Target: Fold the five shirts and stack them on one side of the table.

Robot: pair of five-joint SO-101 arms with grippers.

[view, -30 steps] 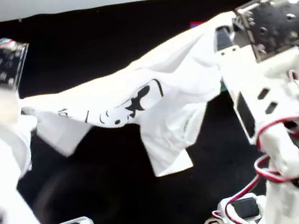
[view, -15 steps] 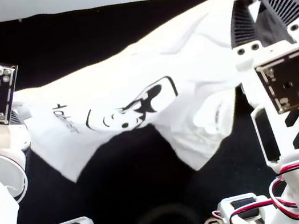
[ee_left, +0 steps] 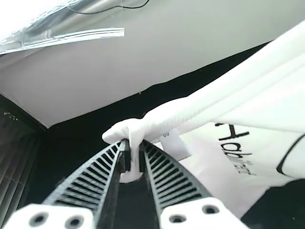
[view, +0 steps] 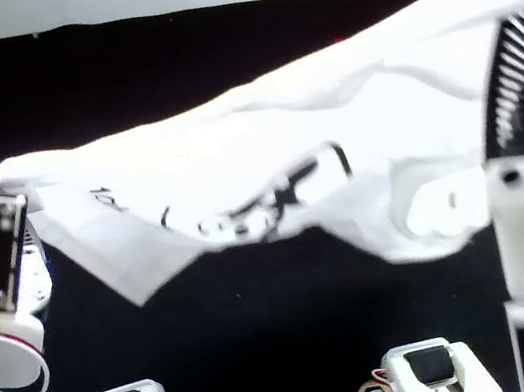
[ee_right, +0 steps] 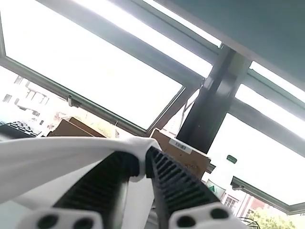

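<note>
While clamped, shirt (view: 234, 150) higher, esp. R

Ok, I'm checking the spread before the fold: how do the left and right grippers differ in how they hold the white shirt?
The left gripper pinches a bunched corner; the right gripper grips a smoother edge that drapes over it. The left gripper faces across the black table; the right gripper tilts up toward the windows. Both are shut on the same white shirt, stretched between them.

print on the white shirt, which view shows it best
The high view: the black print lies spread across the shirt. The left wrist view catches its lettering and one curved line; the right wrist view has plain white cloth.
</note>
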